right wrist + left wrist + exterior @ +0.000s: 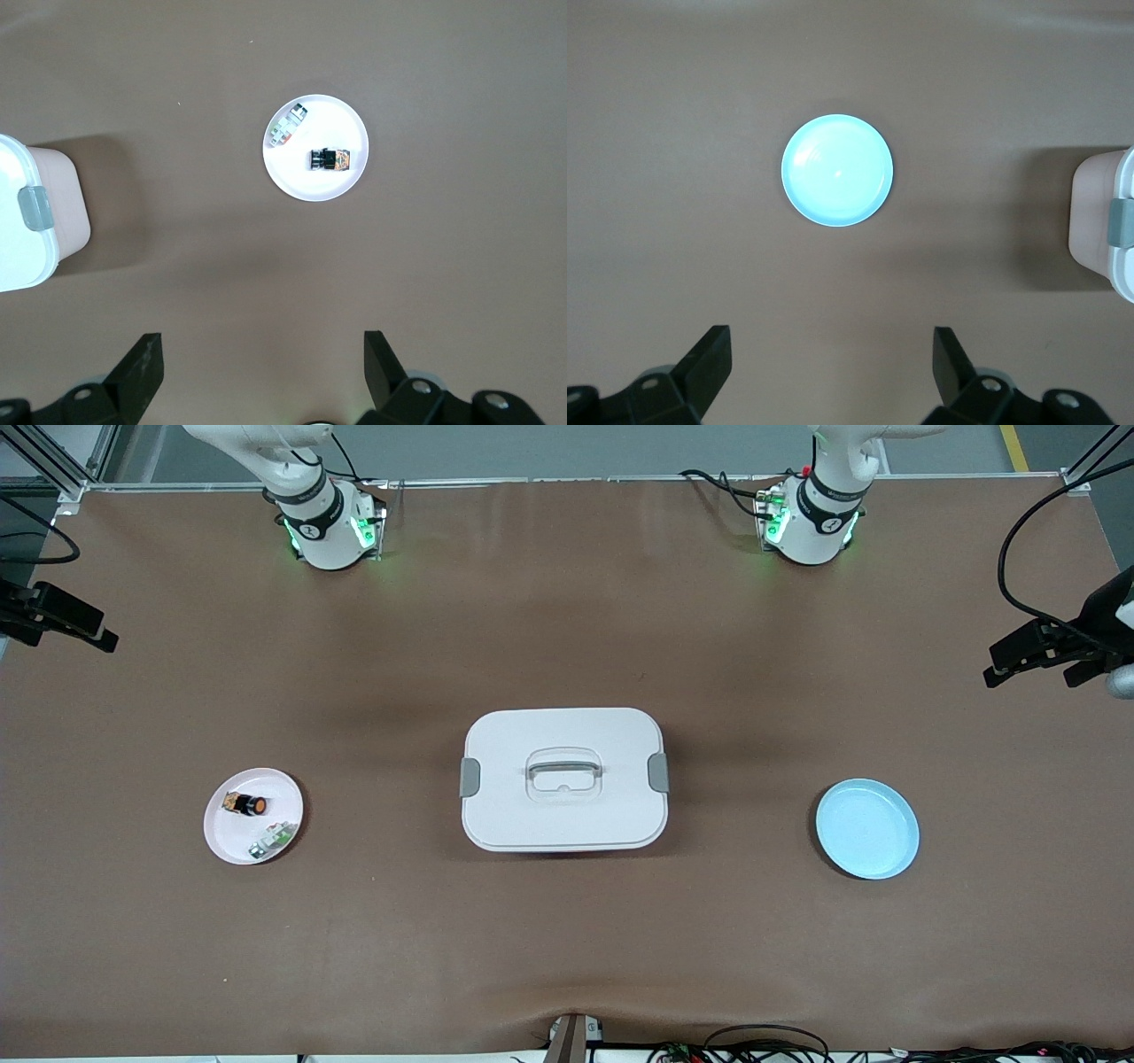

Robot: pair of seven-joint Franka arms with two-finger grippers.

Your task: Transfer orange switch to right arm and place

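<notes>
The orange switch (247, 805) is a tiny black blocky part with a round orange button face, lying on its side in a small pink-white plate (226, 841) toward the right arm's end of the desk. Its button seems to point toward the desk's middle. It lies apart from a green-and-white part (273, 840) in the same plate, farther from the front camera than it
</notes>
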